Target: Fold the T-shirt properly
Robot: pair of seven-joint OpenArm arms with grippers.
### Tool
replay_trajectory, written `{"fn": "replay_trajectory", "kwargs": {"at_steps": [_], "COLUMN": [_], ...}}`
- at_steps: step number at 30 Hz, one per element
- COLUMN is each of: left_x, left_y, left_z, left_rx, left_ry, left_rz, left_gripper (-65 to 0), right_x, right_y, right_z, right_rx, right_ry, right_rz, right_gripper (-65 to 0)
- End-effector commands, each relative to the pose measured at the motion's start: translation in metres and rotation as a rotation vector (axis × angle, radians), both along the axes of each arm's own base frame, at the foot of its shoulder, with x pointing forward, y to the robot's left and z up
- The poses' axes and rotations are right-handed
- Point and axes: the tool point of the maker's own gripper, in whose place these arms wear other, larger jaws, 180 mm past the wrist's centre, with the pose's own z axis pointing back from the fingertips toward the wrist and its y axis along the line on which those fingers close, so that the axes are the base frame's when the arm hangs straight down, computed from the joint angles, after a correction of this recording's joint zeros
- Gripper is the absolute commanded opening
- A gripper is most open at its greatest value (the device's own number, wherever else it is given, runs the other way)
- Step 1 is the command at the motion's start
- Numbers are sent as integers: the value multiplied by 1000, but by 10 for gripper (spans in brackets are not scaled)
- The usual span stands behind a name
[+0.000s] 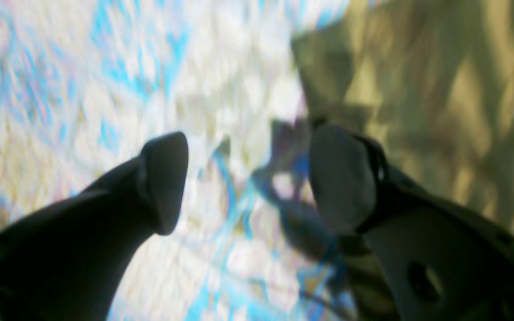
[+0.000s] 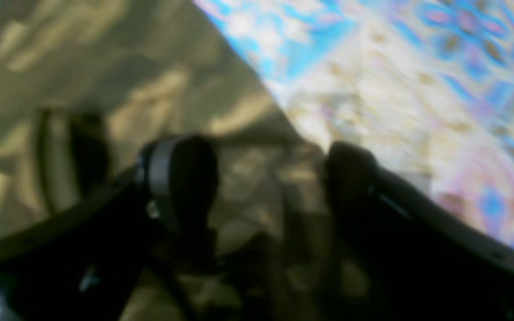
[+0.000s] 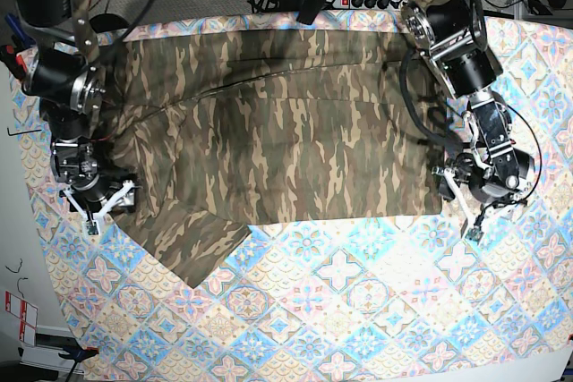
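Both wrist views blurred; cloth detail lost. Right gripper [image 3: 106, 196] at the T-shirt [image 3: 277, 140] sleeve edge, fingers [image 2: 181, 178] apart, holding nothing. T-shirt lies spread across the patterned surface [image 3: 358, 310], far edge shadowed. Left gripper [image 3: 458, 196] at the hem corner, fingers [image 1: 163, 178] wide. Near half of surface bare.
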Motion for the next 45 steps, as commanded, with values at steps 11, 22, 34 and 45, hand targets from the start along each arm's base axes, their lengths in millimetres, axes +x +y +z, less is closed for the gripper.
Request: {"fn": "replay_trajectory", "kwargs": {"at_steps": [11, 22, 34, 45], "left_x": [14, -12, -34, -35], "left_y": [-41, -82, -115, -115], "left_z": [-42, -101, -120, -121], "left_rx": [-212, -386, -430, -425], "left_ry": [-31, 182, 241, 245], "left_rz": [-45, -48, -68, -72], "left_gripper": [-203, -207, -580, -650], "right_x": [-22, -26, -36, -37], "right_y": [6, 17, 25, 25], "right_z": [-18, -20, -24, -24], "right_rx": [-19, 23, 54, 60], "right_ry": [138, 153, 225, 223], "right_rz": [57, 101, 144, 137], "right_gripper": [-208, -348, -573, -598]}}
